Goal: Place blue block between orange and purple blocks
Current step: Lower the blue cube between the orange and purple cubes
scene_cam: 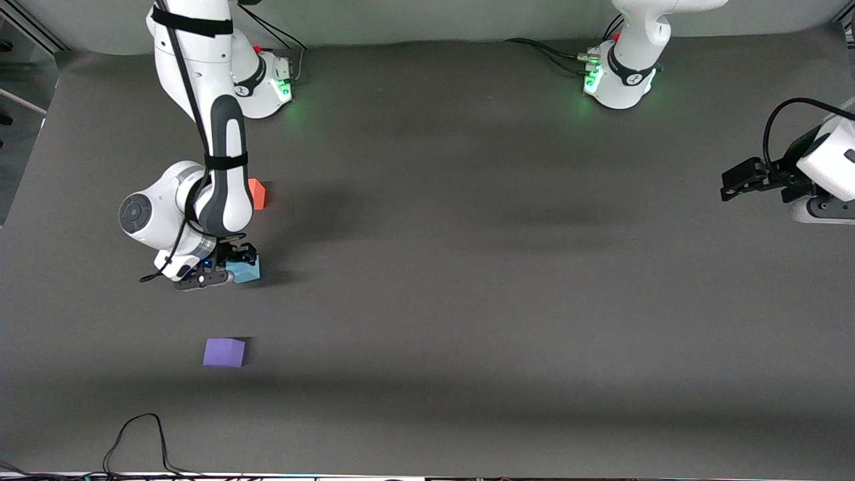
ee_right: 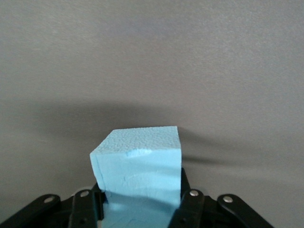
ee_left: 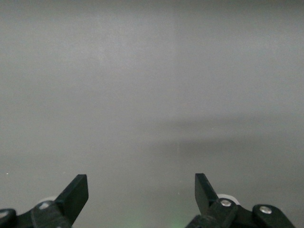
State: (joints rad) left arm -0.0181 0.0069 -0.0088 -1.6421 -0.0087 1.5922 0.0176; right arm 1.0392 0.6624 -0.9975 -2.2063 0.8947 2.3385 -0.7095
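The blue block [scene_cam: 244, 270] is a light sky-blue cube held in my right gripper [scene_cam: 235, 266], low at the table between the other two cubes, toward the right arm's end. The right wrist view shows the blue block [ee_right: 140, 171] clamped between the black fingers [ee_right: 192, 202]. The orange block [scene_cam: 256, 194] lies farther from the front camera, partly hidden by the right arm. The purple block [scene_cam: 224, 352] lies nearer to the front camera. My left gripper [scene_cam: 735, 184] waits open and empty above the left arm's end of the table; its view shows spread fingertips [ee_left: 76, 192] over bare table.
The dark grey table cover [scene_cam: 467, 267] carries only the three cubes. A black cable [scene_cam: 137, 434] loops at the table's edge nearest the front camera. The arm bases [scene_cam: 618, 73] stand along the edge farthest from it.
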